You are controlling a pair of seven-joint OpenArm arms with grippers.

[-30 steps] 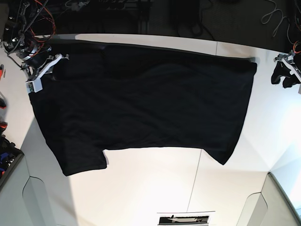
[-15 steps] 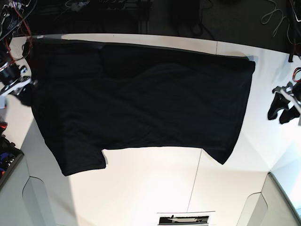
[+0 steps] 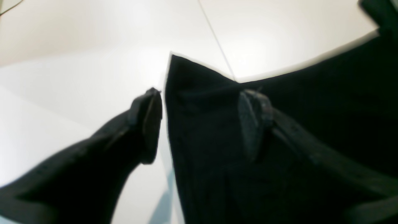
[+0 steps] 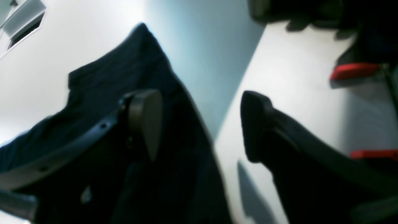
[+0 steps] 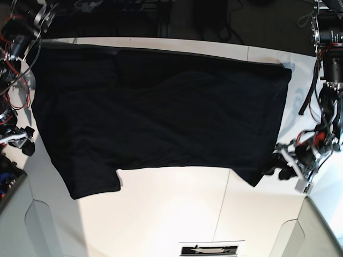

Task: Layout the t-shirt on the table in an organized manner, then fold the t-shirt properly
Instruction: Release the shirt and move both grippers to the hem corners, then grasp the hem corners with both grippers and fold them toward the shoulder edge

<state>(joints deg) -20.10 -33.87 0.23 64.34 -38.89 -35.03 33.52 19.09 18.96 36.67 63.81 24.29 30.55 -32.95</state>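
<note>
T-shirt: I see the black t-shirt (image 5: 161,112) spread flat and wide over the far half of the white table (image 5: 171,214), its far edge running along the table's far edge. One corner hangs lower at the base view's left, another at the lower right, beside the thin dark seam line (image 5: 221,206).

Left gripper: I have the left gripper (image 5: 284,163) low at the base view's right, just beside the shirt's lower right corner. In its wrist view the left gripper (image 3: 200,124) stands with jaws wide apart and nothing pinched between them. One finger (image 3: 147,124) is over bare table, the other over black cloth, so the shirt's edge runs up between them. I cannot tell whether either finger touches the cloth.

Right gripper: I see the right gripper (image 5: 24,143) at the base view's left edge, next to the shirt's left side. In its wrist view the right gripper (image 4: 202,124) is spread open and empty. One finger (image 4: 146,121) is over the shirt (image 4: 108,130), the other over white table (image 4: 279,77), with the cloth's edge running between them.

Surroundings: I see red wires (image 5: 13,64) at the left arm-side clutter and dark equipment beyond the far table edge; the wrist pictures are blurred, so I read no finer detail.
</note>
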